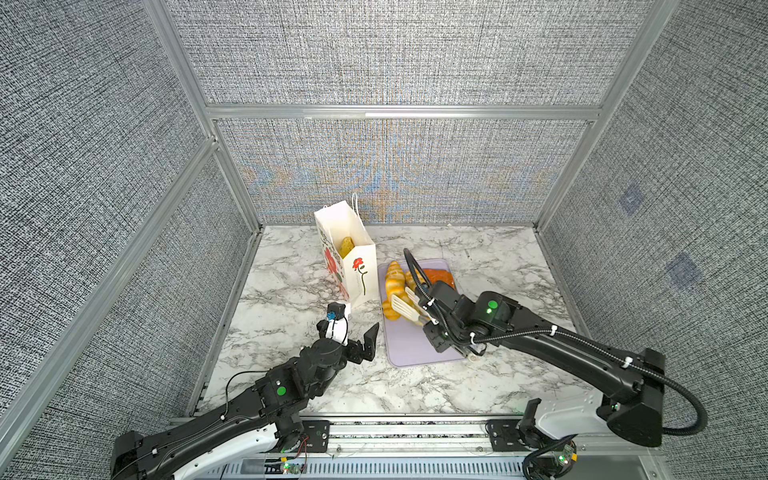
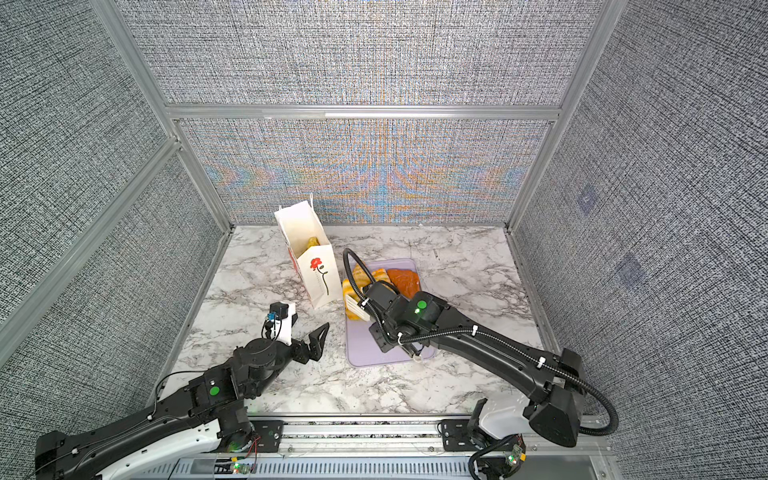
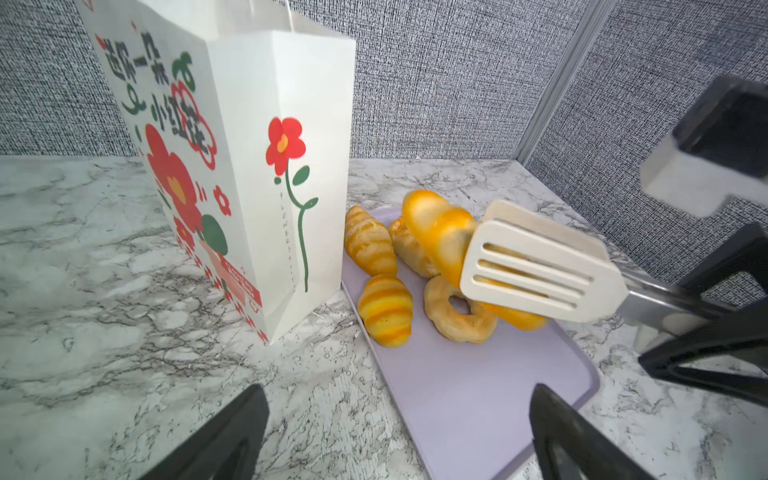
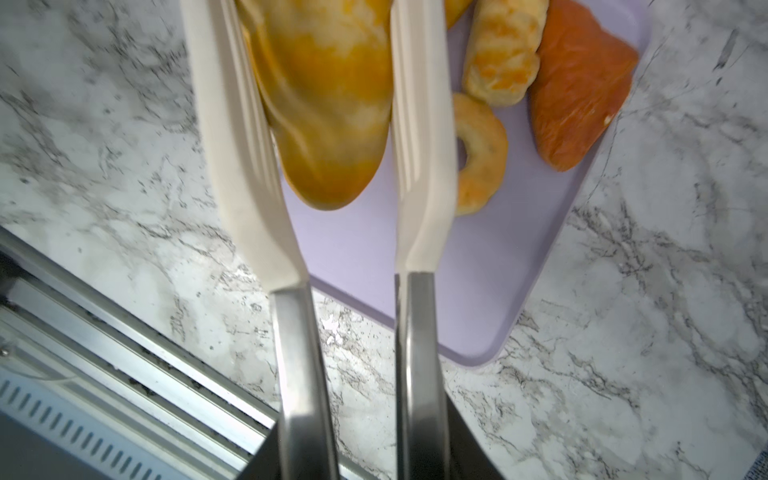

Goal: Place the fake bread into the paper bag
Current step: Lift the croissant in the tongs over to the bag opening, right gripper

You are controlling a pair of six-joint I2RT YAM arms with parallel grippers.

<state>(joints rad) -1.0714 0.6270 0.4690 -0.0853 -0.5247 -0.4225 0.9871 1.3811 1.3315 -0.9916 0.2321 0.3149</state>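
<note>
between the tongs (image 3: pixel 540 270) gripped by the right gripper (image 1: pixel 428 321), a striped croissant (image 3: pixel 436 232) hangs above the lavender tray (image 3: pixel 478 395); the left gripper (image 1: pixel 348 332) gapes open just before the paper bag (image 3: pixel 266 166).

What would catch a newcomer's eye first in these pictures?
The right pincer grips white tongs that clamp a golden striped croissant, held over the lavender tray where a doughnut and other toy breads lie. Left of the tray in both top views stands a white paper bag with a red flower, one pastry inside. The left pincer hangs wide open near the bag, holding nothing.
</note>
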